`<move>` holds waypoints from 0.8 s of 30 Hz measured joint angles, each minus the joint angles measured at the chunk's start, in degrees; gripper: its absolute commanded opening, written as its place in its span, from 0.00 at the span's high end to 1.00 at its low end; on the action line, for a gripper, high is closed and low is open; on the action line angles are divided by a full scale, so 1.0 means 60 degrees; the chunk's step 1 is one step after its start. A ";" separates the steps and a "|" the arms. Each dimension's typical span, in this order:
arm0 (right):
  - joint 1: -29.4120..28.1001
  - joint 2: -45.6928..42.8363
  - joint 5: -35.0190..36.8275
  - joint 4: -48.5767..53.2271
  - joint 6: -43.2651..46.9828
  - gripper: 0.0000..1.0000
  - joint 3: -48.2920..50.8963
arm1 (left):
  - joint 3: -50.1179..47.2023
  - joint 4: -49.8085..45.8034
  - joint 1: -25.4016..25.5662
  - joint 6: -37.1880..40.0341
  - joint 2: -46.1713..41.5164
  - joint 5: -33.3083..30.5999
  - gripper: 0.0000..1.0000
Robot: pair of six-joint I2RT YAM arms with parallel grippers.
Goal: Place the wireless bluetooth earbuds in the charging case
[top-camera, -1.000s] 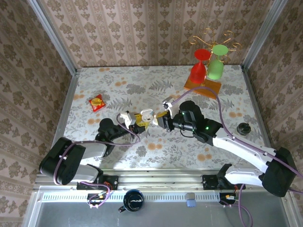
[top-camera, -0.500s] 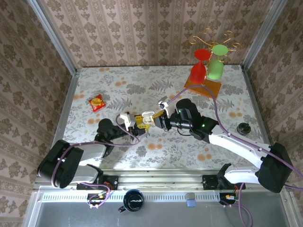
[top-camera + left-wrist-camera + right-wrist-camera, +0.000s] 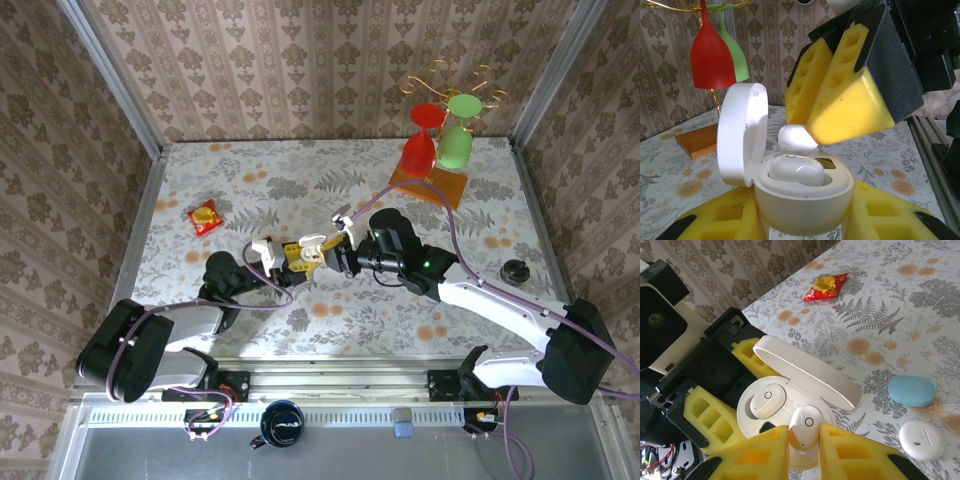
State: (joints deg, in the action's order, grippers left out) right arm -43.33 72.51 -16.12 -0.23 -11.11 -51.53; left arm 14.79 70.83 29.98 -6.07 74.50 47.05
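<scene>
**Right gripper point(image 3: 802, 452) pinched second earbud point(image 3: 804, 429) over open case point(image 3: 746, 416)**

The case stood open with its lid point(image 3: 812, 371) tipped up on the hinge. Its body was clamped between the yellow foam pads point(image 3: 715, 222) of the left gripper point(image 3: 805, 222), which was closed on it. The first earbud point(image 3: 765, 401) lay seated in its well inside the case. The second earbud was squeezed between the right gripper's own yellow pads and hung just over the case's other well. Whether it touched the rim could not be told. In the left wrist view it sat just above and behind the first earbud, beside the raised lid.

Near the case, past its lid, a blue case point(image 3: 912, 390) and a round white case point(image 3: 921, 439) lay on the floral table point(image 3: 250, 180), close to each other but apart. A red snack packet point(image 3: 206, 216) lay well apart from the case, to its left in the top view. Well apart to the case's far right, a red glass point(image 3: 418, 150) and a green glass point(image 3: 456, 145) hung upside down from a gold wire rack point(image 3: 450, 80) on a wooden base point(image 3: 428, 185). A small black object point(image 3: 515, 270) lay on the table well to the case's right. On the near side of the case, past the arms' bases, sat a dark mug point(image 3: 283, 425).
</scene>
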 measured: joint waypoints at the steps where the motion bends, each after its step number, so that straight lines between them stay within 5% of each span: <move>1: 0.0004 0.0007 -0.0040 0.0004 0.0018 0.76 0.0000 | 0.0000 0.0000 0.0000 0.0000 0.0000 -0.0018 0.90; 24: 0.0076 -0.0335 -0.0186 -0.0084 -0.0193 0.32 -0.0357 | -0.0004 -0.0004 0.0000 0.0131 0.0040 -0.0164 0.91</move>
State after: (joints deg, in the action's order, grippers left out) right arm -42.87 70.50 -17.23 -0.73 -12.27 -53.67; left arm 14.76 70.81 29.98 -5.28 74.74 46.06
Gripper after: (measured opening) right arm 0.651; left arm 0.339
